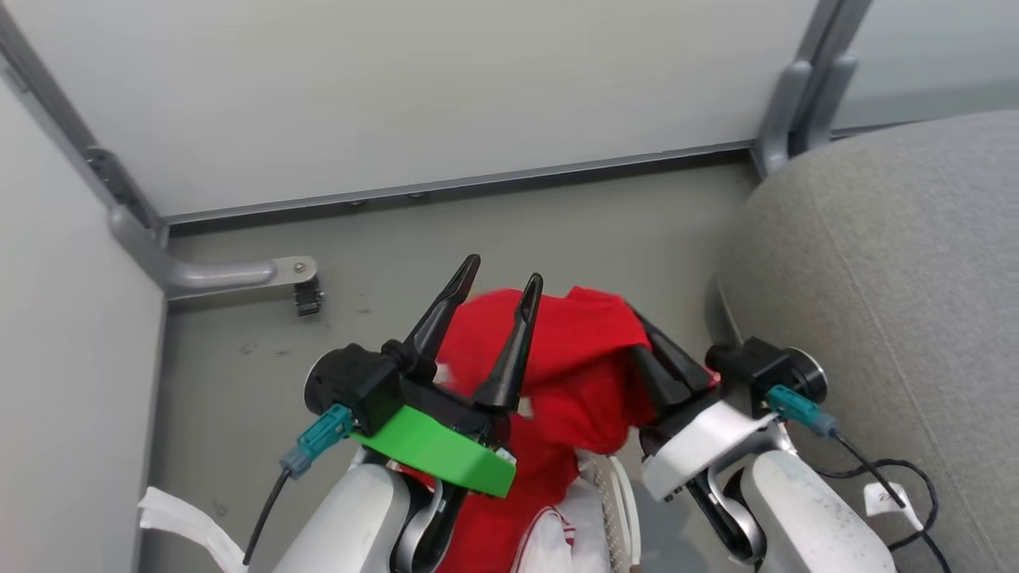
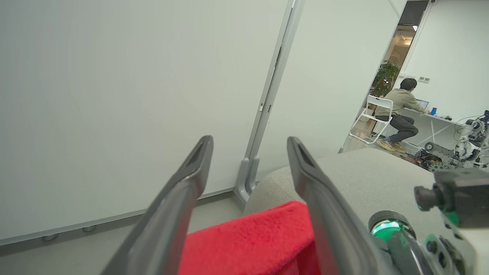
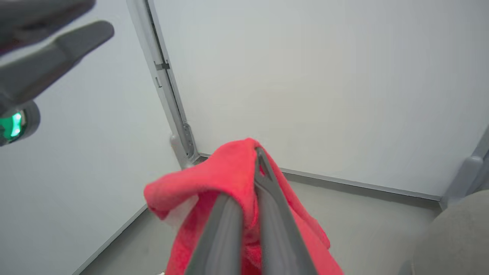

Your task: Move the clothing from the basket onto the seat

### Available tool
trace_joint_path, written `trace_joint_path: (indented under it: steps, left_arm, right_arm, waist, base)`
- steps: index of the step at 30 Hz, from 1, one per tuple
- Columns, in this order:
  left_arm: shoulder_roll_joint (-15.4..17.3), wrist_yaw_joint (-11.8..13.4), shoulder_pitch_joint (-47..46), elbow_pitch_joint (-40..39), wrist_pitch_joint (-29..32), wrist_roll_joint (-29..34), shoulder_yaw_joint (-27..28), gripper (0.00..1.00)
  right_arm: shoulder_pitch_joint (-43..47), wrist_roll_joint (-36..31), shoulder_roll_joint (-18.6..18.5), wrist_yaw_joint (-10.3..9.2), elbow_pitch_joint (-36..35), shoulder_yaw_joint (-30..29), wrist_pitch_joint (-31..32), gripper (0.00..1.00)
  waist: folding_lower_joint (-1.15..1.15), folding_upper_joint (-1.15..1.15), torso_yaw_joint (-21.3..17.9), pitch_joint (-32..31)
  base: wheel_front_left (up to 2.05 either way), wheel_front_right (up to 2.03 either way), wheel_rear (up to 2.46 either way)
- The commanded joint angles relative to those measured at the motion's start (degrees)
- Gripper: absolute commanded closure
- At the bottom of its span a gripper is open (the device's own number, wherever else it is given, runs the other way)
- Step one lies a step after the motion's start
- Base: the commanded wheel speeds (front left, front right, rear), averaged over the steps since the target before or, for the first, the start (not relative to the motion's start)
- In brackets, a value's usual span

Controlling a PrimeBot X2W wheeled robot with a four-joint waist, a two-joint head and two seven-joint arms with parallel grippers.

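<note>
While left hand (image 1: 504,268) stands spread wide, right hand (image 3: 259,153) pressed together, pinching red clothing (image 1: 573,374)

A grey floor (image 1: 493,231) is enclosed by pale partition panels (image 1: 398,87), whose grey metal feet (image 1: 231,274) are planted on it. A few dark scuffs (image 1: 263,348) are marked near the left foot. The grey woven seat (image 1: 899,278) is stood on the floor at the right, and a white strip (image 1: 179,517) is laid at the lower left.
</note>
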Motion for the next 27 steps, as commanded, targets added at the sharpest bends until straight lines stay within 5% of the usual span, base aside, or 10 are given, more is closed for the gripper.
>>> trace_joint_path:
  steps: [1,19,27]
  left_arm:
    - [0.4,-0.2,0.6,0.3,0.0,0.5,0.3,0.00]
    - [1.7,-0.2,0.0,2.5,0.0,2.9,0.2,0.00]
    - [2.8,-0.2,-2.2,3.2,0.0,4.2,-2.4,0.00]
  right_arm:
    - [1.4,0.4,0.0,-0.06,-1.8,-0.8,-0.1,1.00]
    - [5.7,1.9,0.8,-0.06,-9.2,-6.9,-0.1,1.00]
    - [5.8,1.7,0.9,-0.06,-10.2,-8.7,-0.1,1.00]
  waist:
    - [0.00,0.00,-4.4,1.3]
    - [0.00,0.00,-25.5,4.6]
    - [0.00,0.00,-30.4,6.9]
  base:
    - [0.00,0.00,0.00]
    - [0.00,0.00,0.00]
    - [0.00,0.00,0.00]
